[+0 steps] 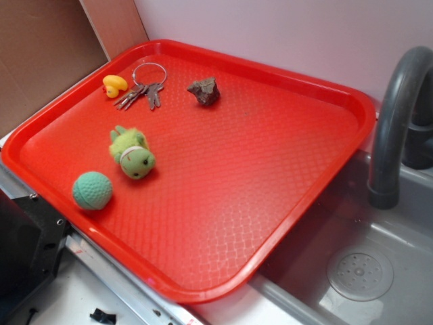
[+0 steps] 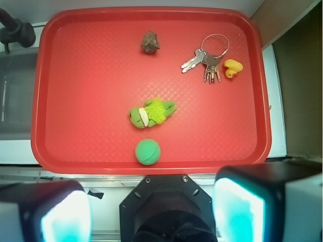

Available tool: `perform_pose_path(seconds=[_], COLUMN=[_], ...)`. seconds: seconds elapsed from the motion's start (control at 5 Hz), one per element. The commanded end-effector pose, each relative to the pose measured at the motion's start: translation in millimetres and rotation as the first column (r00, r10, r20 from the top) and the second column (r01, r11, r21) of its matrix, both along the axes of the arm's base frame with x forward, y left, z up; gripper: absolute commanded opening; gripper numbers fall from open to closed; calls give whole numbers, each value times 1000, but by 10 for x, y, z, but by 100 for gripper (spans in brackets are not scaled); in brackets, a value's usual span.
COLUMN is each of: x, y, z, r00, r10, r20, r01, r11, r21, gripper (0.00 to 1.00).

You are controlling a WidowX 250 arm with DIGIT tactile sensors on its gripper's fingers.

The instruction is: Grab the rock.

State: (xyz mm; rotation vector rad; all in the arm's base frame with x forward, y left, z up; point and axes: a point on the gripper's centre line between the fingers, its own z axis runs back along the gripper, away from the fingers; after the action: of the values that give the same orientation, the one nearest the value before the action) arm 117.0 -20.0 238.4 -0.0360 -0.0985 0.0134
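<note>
The rock (image 1: 204, 91) is a small dark grey-brown jagged stone lying on the red tray (image 1: 270, 203) near its far edge. It also shows in the wrist view (image 2: 150, 42), near the tray's far rim. My gripper (image 2: 151, 214) is open, its two cyan-padded fingers (image 2: 65, 217) spread wide at the bottom of the wrist view, high above the tray's near edge and far from the rock. Nothing is between the jaws. The gripper is out of the exterior view.
On the tray lie a bunch of metal keys (image 1: 143, 91), a yellow rubber duck (image 1: 114, 85), a green plush toy (image 1: 132, 154) and a green ball (image 1: 92, 190). A grey sink (image 1: 365, 271) with a dark faucet (image 1: 396, 115) is right of the tray. The robot's black base (image 2: 169, 206) is below.
</note>
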Motion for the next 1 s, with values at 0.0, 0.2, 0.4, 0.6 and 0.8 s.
perform_pose_path(seconds=[0.0,0.2,0.4,0.6,0.8], x=[0,180,346,689,1003], y=[0,-30,-26,34,66], z=[0,-108,-236,-498,-724], r00=[1000,964,870,802,783], r10=[0,246,479,584,609], r20=[0,97,116,126,127], r01=[0,-254,-486,-584,-608], r11=[1000,964,873,811,792], r21=[0,73,34,-44,-54], gripper=[100,100,100,100,100])
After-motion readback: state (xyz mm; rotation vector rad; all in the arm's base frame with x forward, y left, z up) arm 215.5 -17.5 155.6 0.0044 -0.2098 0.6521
